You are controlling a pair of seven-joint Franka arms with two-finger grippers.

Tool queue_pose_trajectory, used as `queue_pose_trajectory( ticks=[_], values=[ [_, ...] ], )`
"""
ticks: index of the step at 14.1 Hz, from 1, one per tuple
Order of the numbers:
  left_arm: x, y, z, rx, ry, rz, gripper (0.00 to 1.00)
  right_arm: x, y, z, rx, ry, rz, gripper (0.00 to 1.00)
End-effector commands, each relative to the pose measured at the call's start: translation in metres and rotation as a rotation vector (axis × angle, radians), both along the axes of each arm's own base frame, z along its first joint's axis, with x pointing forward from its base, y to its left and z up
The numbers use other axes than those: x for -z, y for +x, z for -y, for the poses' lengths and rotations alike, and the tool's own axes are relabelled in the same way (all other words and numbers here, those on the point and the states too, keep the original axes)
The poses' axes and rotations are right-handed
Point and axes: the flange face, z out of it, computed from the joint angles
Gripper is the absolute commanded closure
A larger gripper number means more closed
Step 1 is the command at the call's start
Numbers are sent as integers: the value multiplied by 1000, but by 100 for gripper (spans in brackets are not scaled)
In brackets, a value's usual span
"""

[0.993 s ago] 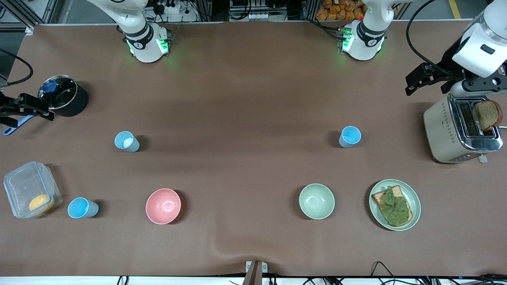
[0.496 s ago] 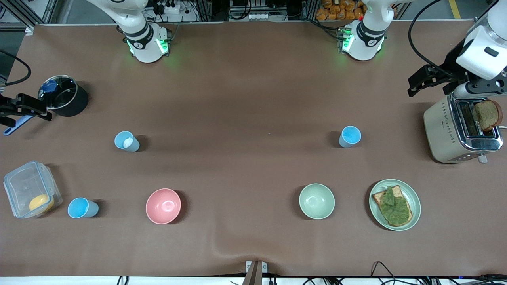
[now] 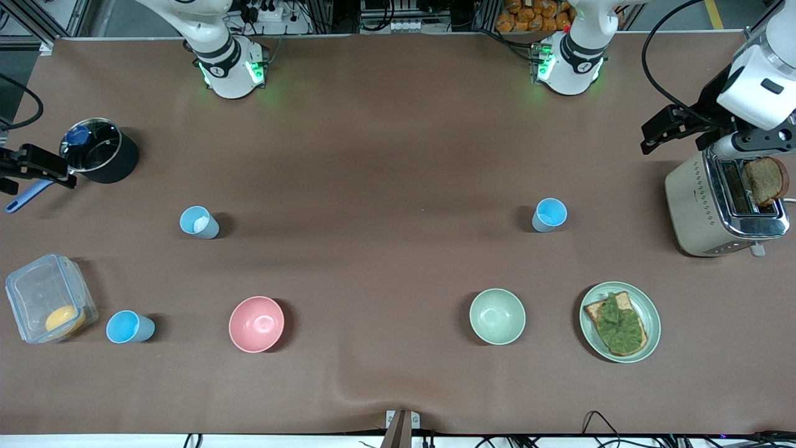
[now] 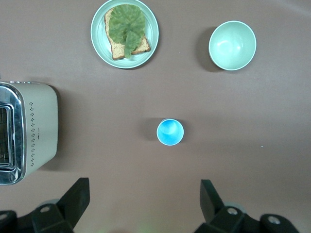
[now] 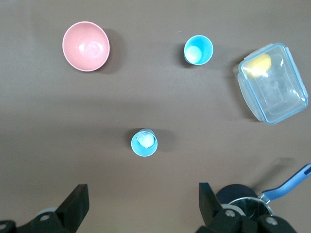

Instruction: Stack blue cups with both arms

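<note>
Three blue cups stand upright and apart on the brown table. A grey-blue cup [image 3: 199,222] [image 5: 144,142] with a whitish inside bottom stands toward the right arm's end. A brighter blue cup [image 3: 129,327] [image 5: 198,50] stands nearer the front camera, beside the plastic box. A sky-blue cup [image 3: 549,214] [image 4: 170,132] stands toward the left arm's end. My left gripper [image 3: 653,134] [image 4: 144,194] hangs open and empty high over the table beside the toaster. My right gripper [image 3: 53,173] [image 5: 143,196] hangs open and empty beside the black pot.
A pink bowl [image 3: 256,323] and a pale green bowl [image 3: 497,316] sit near the front edge. A plate [image 3: 650,305] carries toast with greens. A toaster [image 3: 696,205] holds a bread slice. A black pot [image 3: 118,165] and a clear lidded box [image 3: 37,286] stand at the right arm's end.
Both grippers have stayed essentially in place, still open. The cups and bowls have not moved.
</note>
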Motion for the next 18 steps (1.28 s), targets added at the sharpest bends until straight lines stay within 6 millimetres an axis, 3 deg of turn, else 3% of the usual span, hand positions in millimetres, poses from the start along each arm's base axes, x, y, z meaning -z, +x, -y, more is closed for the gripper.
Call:
queue_pose_trajectory(
  ticks=[1, 4, 7, 9, 11, 12, 14, 18],
  values=[
    [-6, 0, 1, -10, -26, -2, 0, 24, -2, -4, 30, -20, 16, 0],
    [-5, 1, 0, -12, -26, -5, 0, 93, 14, -10, 44, 0, 26, 0],
    [-6, 0, 1, -10, -26, -2, 0, 171, 10, -29, 23, 5, 59, 0],
    [-5, 1, 0, -12, -27, -3, 0, 211, -11, -39, 43, 25, 72, 0],
    [-6, 0, 1, -10, -26, -2, 0, 265, -29, -54, 24, 25, 65, 0],
    [-5, 1, 1, -10, -27, -3, 0, 294, -44, -71, 0, 25, 83, 0],
    [-5, 1, 0, -12, -27, -3, 0, 345, -61, -80, 25, 28, 50, 0],
    [-5, 1, 0, -10, -25, -3, 0, 363, -70, -78, 32, 20, 12, 0]
  ],
)
